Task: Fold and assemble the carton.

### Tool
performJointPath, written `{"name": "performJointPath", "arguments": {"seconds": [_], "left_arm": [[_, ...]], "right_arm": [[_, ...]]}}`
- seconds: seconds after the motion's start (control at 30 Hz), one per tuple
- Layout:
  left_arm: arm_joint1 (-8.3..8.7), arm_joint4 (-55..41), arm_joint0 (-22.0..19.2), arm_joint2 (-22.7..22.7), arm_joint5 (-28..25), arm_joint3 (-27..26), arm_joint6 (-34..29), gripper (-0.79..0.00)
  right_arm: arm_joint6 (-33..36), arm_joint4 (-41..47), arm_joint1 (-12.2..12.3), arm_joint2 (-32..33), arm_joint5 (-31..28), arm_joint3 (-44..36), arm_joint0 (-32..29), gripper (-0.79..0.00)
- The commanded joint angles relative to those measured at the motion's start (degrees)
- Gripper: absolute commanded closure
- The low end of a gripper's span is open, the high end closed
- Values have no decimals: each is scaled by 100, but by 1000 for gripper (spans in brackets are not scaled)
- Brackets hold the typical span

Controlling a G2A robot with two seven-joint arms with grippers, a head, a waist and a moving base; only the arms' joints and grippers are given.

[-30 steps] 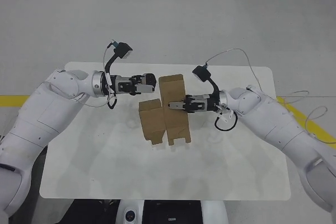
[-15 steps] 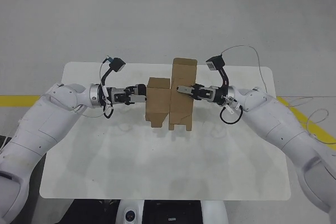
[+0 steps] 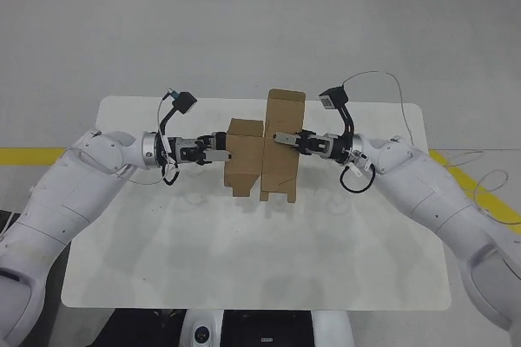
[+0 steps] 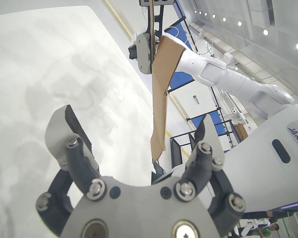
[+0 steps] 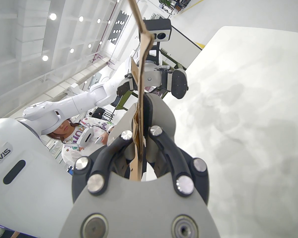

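A flattened brown carton (image 3: 265,156) hangs above the white table (image 3: 243,260), toward its far side. My right gripper (image 3: 282,137) is shut on the carton's right panel. In the right wrist view the cardboard (image 5: 141,58) runs edge-on out of the clamped right gripper (image 5: 139,125). My left gripper (image 3: 221,156) is at the carton's left edge and stands open. In the left wrist view the carton's near edge (image 4: 160,95) lies between the spread fingers of the left gripper (image 4: 136,125), touching neither. The carton's flaps point toward the table's front.
The table's rounded edges (image 3: 78,295) bound the work area, and grey floor with a yellow line (image 3: 13,156) lies beyond. A thin cable (image 3: 378,82) loops over the right arm.
The right gripper has lifted the carton and carried it toward the table's far side. The left gripper has come in to the carton's left edge. Little has changed in the last half second.
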Motion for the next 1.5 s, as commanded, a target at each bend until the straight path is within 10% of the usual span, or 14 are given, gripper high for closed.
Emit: {"name": "performJointPath", "arguments": {"seconds": [0.0,0.5,0.6,0.73,1.13,1.2,1.23,1.47], "left_arm": [[9,-40,98,-46,104,-95,-24,-785],[-185,-1055,485,-169,916,-100,-316,-785],[-239,-1207,524,-202,1036,-21,-329,-348],[-312,-1455,565,-260,1159,101,-385,0],[-514,-1749,593,-415,1407,413,-699,0],[-541,-1795,603,-451,1452,456,-745,0],[-553,-1811,602,-473,1473,481,-770,0],[-594,-1644,487,-612,1684,725,-1323,0]], "right_arm": [[-137,-71,10,104,171,-123,-81,0],[-720,-657,-42,714,1116,-389,-533,0],[-762,-756,-62,828,1186,-424,-604,0],[-765,-889,-91,965,1291,-459,-684,0],[-722,-1202,-168,1385,1470,-535,-878,0],[-707,-1234,-176,1459,1485,-551,-914,-354],[-688,-1226,-179,1498,1481,-567,-939,-785],[-155,-1028,-99,1926,1423,-391,-1070,-785]]}}
